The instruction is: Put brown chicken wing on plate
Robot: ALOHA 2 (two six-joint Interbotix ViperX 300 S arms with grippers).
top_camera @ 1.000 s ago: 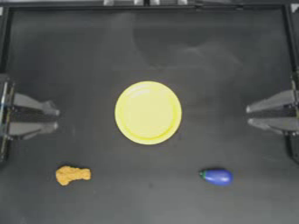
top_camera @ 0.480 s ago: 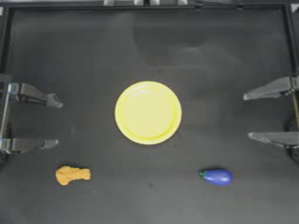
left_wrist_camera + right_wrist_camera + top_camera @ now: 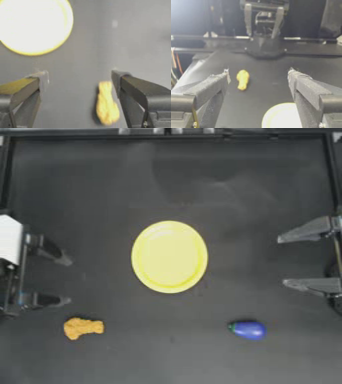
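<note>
The brown chicken wing (image 3: 83,328) lies on the dark table at the front left, well clear of the yellow plate (image 3: 169,256) at the centre. My left gripper (image 3: 65,280) hangs open at the left edge, just behind the wing and apart from it. In the left wrist view the chicken wing (image 3: 107,103) sits between the spread jaws, close to one of them, with the plate (image 3: 33,25) farther off. My right gripper (image 3: 284,261) stands open at the right edge. Its wrist view shows the chicken wing (image 3: 242,79) far off and the plate (image 3: 283,117) rim nearby.
A blue eggplant-like object (image 3: 249,329) with a green tip lies at the front right. A raised frame borders the table at the back and sides. The left arm's base (image 3: 264,27) shows across the table in the right wrist view.
Both grippers have opened wide from nearly closed jaws. The left gripper has shifted slightly toward the front. The wing, plate and blue object have not moved.
</note>
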